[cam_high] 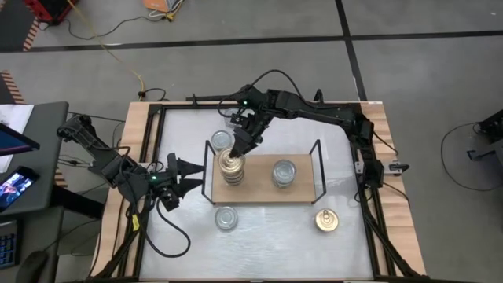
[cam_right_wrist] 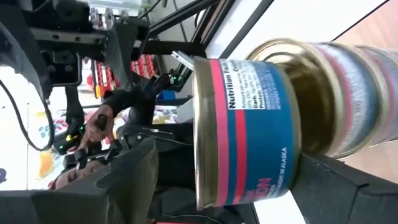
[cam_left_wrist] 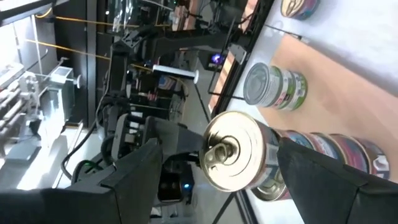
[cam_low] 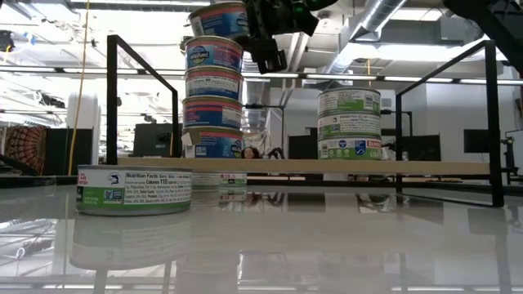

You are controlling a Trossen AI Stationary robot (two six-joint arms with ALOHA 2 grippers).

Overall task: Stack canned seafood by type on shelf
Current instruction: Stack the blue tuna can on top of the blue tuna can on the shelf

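the canned seafood sits in several spots around the shelf [cam_high: 263, 192], a light wooden board with black wire frames at its short ends, lying near the middle of the white bench [cam_high: 181, 126].

going left to right in the high view: the left hand [cam_high: 191, 174] hangs high at about 9 o'clock of the shelf, just outside its left wire frame, its fingers spread apart and holding nothing. one loose silver-lidded tin [cam_high: 226, 218] lies on the bench at about 7 o'clock of the shelf, just off the board's near edge; in the low view it is the nearest can, with a green and white label. on the left part of the board stands the tall stack of gold-lidded tins [cam_high: 231, 167], five high in the low view, blue and red labels showing. another silver-lidded tin [cam_high: 222, 140] sits on the bench at about 11 o'clock of the shelf, just behind the tall stack. the right hand [cam_high: 243, 143] hangs over the top of that stack; its wrist view shows the top tin [cam_right_wrist: 249, 121] between its two dark fingers, which stand wide on either side of it. further right on the board is the short stack of silver-lidded tins [cam_high: 284, 173], three high with green labels. at about 4 o'clock of the shelf a single gold-lidded tin [cam_high: 327, 221] lies on the bench, apart from the board.
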